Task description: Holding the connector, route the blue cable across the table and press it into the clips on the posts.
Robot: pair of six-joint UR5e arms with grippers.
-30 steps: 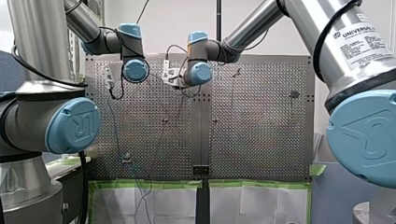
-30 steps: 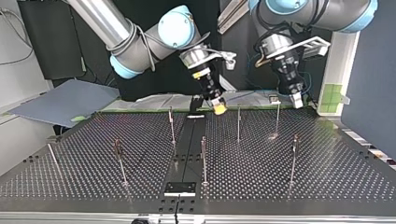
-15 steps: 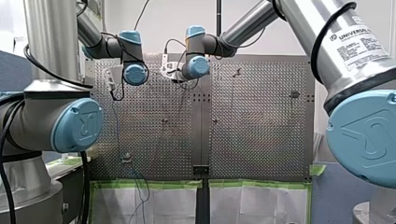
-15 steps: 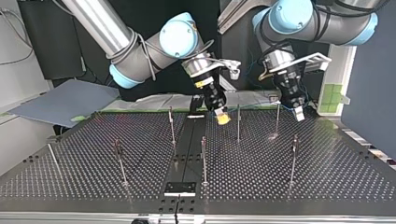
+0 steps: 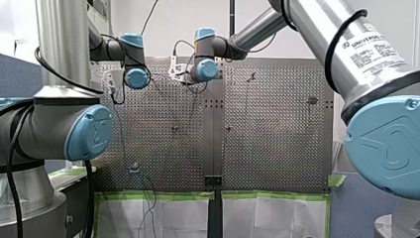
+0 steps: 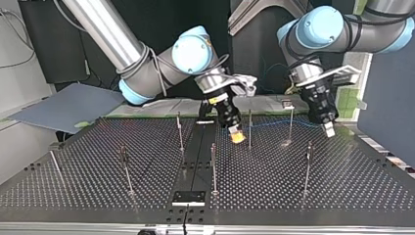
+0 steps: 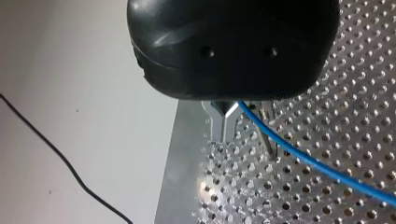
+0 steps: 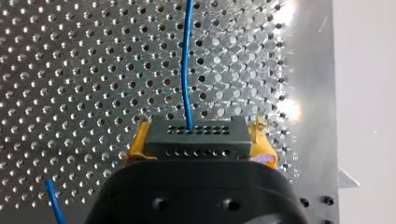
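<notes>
Right wrist view, right hand (image 8: 201, 136) gripping blocky holed connector (image 8: 196, 142), thin blue cable (image 8: 187, 60)

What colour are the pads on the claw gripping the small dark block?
Yellow pads, clearest in the right wrist view.

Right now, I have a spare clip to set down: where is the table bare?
Bare: the table at the top view's left, around the edge post; also the near strip beside the black plate. Crowded: the far side, where my right gripper with the connector and my left gripper hold the blue cable.
</notes>
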